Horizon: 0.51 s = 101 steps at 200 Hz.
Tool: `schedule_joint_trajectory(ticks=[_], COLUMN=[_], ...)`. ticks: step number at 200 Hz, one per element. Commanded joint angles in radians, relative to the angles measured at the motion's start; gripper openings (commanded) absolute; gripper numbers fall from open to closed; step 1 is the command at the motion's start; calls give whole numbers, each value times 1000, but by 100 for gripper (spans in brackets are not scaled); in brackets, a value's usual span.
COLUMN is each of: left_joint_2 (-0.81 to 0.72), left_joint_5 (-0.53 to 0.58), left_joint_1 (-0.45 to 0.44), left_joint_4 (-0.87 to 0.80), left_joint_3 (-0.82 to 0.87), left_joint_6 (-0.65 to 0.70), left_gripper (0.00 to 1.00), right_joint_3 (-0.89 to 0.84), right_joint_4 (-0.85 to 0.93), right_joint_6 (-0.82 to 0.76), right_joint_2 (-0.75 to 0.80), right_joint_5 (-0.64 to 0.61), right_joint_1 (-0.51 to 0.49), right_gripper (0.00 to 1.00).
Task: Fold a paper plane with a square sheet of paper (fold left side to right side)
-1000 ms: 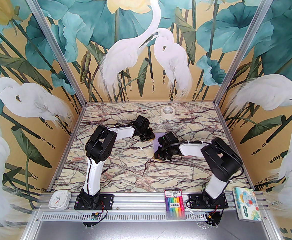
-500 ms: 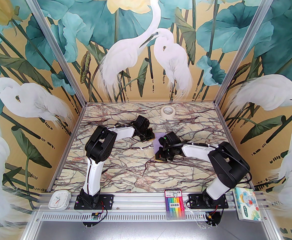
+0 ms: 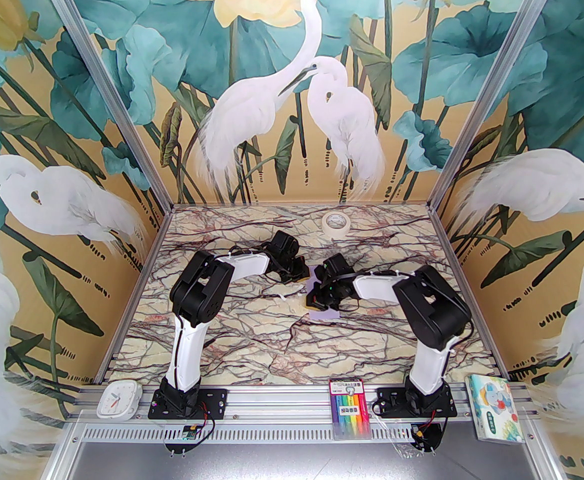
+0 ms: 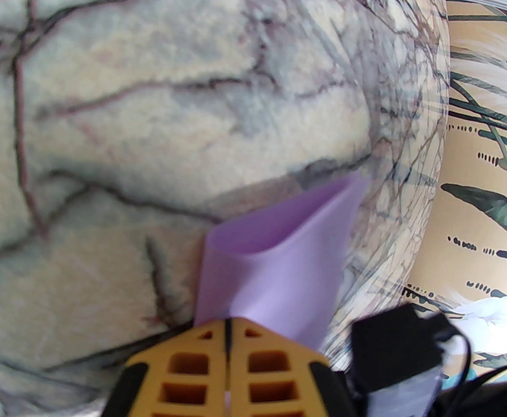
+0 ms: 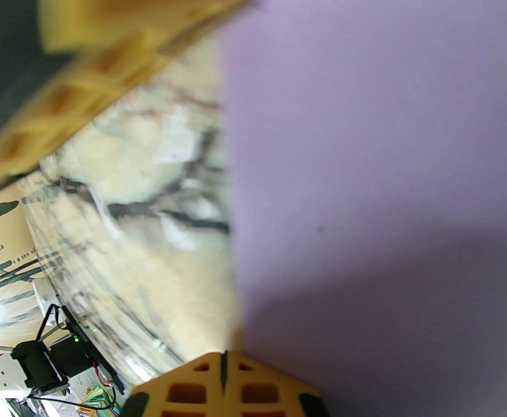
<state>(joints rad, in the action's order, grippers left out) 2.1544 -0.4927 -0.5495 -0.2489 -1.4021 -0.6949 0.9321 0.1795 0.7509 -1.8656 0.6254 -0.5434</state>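
The sheet (image 3: 324, 313) lies a little to the 3 o'clock side of the centre of the tabletop (image 3: 231, 328), mostly covered by the two grippers. In the left wrist view the sheet (image 4: 279, 267) is doubled over on itself with a soft, rounded bend that is not yet pressed flat.

The left gripper (image 3: 304, 277) sits at the sheet's 11 o'clock corner. Its fingers are together (image 4: 227, 332), and a sliver of lavender shows in the slit between them, so it looks clamped on the sheet. The right gripper (image 3: 317, 302) is at the sheet's 8 o'clock edge. Its fingers are also together (image 5: 223, 359), right at the edge of the sheet (image 5: 366, 167). Whether it pinches that edge or only presses on it I cannot tell.

This looks like the first fold, with the left side carried over to the right. The next move probably calls for lining up the free edges, then flattening the bend into a sharp crease while one gripper pins the sheet.

A tape roll (image 3: 335, 223) sits well apart at 12 o'clock.
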Motion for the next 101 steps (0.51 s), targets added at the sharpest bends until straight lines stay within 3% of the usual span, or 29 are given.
schedule_joint_trajectory(ticks=[1, 101], left_joint_2=[13, 60], left_joint_5=[30, 80], left_joint_1=[1, 41], left_joint_4=[-11, 0], left_joint_3=[35, -35], left_joint_6=[16, 62], left_gripper=[4, 7], right_joint_3=[-18, -95], right_joint_4=[21, 19], right_joint_6=[-37, -46], right_joint_2=[-27, -22], right_joint_5=[-46, -39], right_joint_1=[-2, -5], right_gripper=[0, 0])
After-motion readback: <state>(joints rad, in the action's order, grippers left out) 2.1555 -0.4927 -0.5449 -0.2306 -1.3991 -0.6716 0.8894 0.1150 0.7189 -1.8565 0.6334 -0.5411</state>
